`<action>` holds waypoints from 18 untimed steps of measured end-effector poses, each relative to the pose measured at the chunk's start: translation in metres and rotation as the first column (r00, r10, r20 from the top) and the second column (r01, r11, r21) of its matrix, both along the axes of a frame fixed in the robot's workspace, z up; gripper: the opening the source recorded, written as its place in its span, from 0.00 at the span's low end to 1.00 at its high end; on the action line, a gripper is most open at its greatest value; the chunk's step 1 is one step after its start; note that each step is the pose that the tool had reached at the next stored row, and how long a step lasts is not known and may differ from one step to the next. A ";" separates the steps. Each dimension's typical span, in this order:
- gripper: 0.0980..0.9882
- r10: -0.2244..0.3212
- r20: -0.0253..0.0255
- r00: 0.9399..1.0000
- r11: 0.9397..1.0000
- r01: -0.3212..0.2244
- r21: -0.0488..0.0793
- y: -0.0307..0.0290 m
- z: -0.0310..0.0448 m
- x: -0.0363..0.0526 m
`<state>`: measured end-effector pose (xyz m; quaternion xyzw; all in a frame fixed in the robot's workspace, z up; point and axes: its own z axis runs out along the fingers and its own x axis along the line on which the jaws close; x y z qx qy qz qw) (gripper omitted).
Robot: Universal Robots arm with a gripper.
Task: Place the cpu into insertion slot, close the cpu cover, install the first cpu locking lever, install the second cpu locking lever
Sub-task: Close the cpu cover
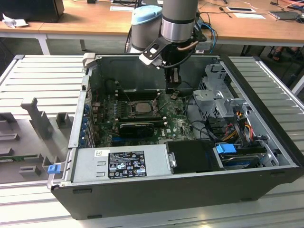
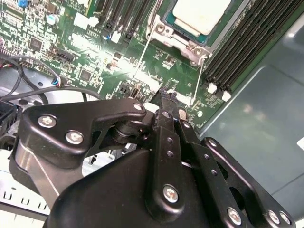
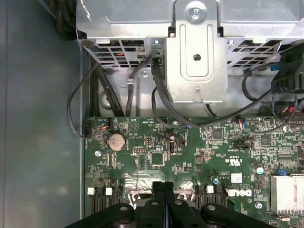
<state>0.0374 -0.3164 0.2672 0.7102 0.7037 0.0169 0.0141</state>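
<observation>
The cpu [image 1: 141,107] lies flat in the insertion slot [image 1: 129,106] on the green board inside the open computer case. In the second wrist view the cpu's pale metal top [image 2: 199,14] sits inside a silvery frame, the cpu cover [image 2: 164,31], which lies down around it. Two thin wire levers [image 2: 141,54] [image 2: 198,78] run out from the socket over the board. My gripper [image 1: 172,90] hangs just above the board, to the exterior view's right of the socket. Its fingers are shut together with nothing between them, as both wrist views show [image 2: 165,94] [image 3: 164,186].
A metal drive cage [image 1: 216,92] with cables stands at the exterior view's right of the gripper. Black memory slots [image 2: 247,47] flank the socket. A black graphics card [image 1: 137,127] and the power supply [image 1: 121,161] lie nearer the front. Grey fixtures [image 1: 38,118] stand outside the case.
</observation>
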 end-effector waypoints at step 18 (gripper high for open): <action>0.01 0.000 -0.003 1.000 1.000 0.000 0.000 0.0000 -0.0063 0.0181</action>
